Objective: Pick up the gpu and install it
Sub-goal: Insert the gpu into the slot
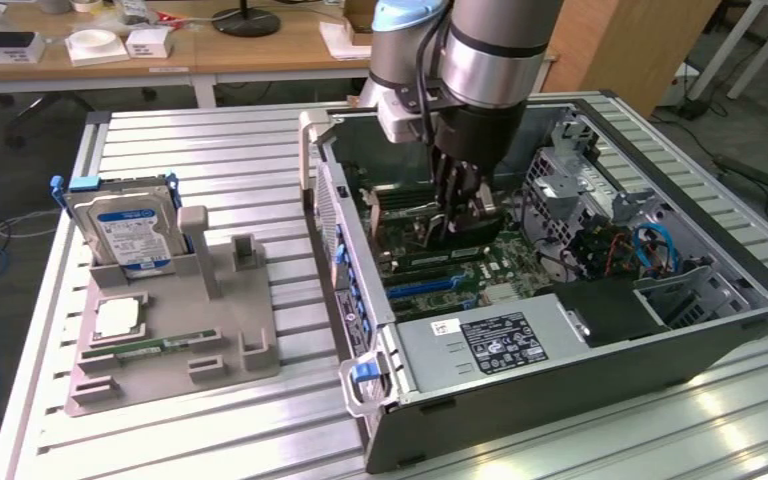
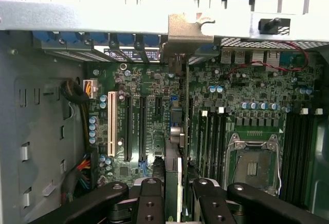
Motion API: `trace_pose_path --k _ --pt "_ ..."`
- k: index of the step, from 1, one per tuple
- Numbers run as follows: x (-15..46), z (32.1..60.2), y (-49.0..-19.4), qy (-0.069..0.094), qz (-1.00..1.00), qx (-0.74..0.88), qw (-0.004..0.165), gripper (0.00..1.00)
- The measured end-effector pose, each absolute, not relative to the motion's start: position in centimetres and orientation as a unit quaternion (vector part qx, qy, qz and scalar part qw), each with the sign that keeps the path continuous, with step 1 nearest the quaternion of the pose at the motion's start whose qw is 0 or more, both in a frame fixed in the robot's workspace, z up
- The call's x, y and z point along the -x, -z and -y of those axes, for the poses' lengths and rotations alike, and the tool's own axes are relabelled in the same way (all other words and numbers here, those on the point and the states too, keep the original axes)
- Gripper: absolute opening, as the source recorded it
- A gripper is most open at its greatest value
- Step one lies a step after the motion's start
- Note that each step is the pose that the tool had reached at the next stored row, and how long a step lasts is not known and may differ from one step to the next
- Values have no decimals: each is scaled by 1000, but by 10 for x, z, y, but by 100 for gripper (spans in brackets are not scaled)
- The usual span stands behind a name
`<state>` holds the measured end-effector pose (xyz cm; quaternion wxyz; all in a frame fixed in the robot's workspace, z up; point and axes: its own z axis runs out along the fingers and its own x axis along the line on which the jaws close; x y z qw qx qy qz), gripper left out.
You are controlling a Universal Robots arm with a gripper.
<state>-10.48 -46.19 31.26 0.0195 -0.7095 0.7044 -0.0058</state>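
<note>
Inside the open case [image 1: 704, 330], centre frame, the gpu [image 2: 180, 147] is seen edge-on, largely hidden. It is clamped between the half-closed gripper [image 2: 177, 190] fingers above the motherboard [image 2: 247, 106].

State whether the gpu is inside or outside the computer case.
Inside: the gpu stands edge-on over the motherboard, held between the fingers.

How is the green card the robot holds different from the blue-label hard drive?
The gpu is thin, green and edge-on, gripped between the gripper fingers down inside the computer case. The hard drive is thick, silver with a blue label, and stands untouched in the grey holder outside the case. Both stand upright.
</note>
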Motion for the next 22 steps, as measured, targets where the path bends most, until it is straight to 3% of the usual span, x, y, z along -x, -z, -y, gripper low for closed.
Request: trace_pose_path --k 22 --pt "105 462 -307 6 -704 710 20 26"
